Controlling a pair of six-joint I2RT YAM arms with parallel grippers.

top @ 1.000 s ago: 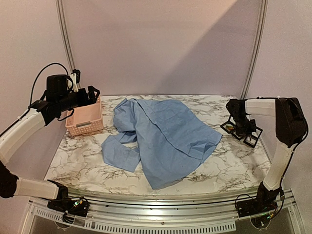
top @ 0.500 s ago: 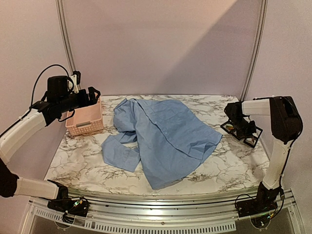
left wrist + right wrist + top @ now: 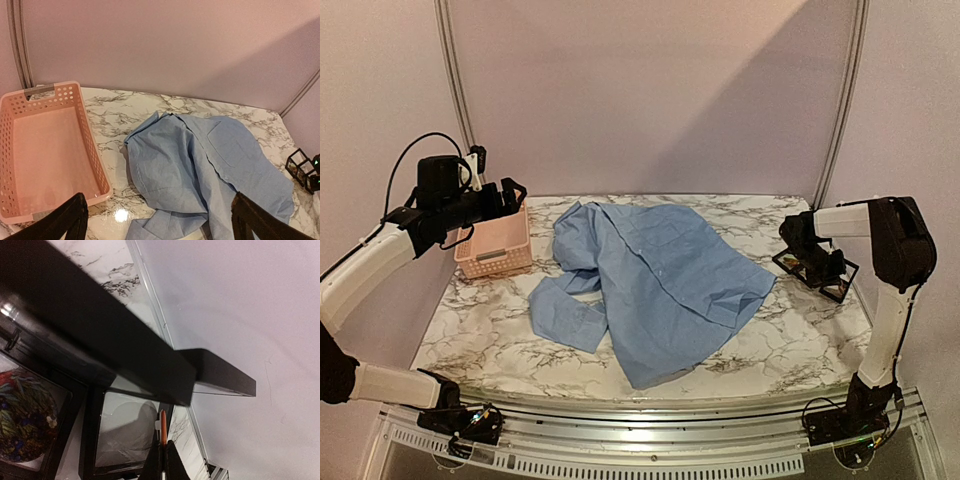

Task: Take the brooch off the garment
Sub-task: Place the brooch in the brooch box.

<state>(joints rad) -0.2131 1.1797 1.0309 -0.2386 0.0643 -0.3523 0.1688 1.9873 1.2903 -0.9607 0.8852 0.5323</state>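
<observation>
One light blue shirt [image 3: 660,275] is lying crumpled in the middle of the marble tabletop [image 3: 800,340]. One pink basket [image 3: 492,250] is standing at the left side of the shirt. At least two black-framed clear boxes [image 3: 835,285] are sitting near the right edge. Two arms are working here.

The left arm [image 3: 370,265] is hanging above the basket. The left jaws are standing fully apart and are gripping nothing. The left wrist view is looking down between them, so the shirt [image 3: 200,165] is lying well below and ahead of them, with the basket [image 3: 95,160] to its left.

The right arm [image 3: 895,250] is reaching to the boxes, and the shirt is lying well apart from it. The right jaws are pressed together. Only the right wrist view is showing the boxes [image 3: 95,440] closely. A colourful round ornament [image 3: 22,427] is lying in one of them. A thin orange sliver [image 3: 162,422] is showing at the fingertips, and I cannot tell if it is being held.
</observation>
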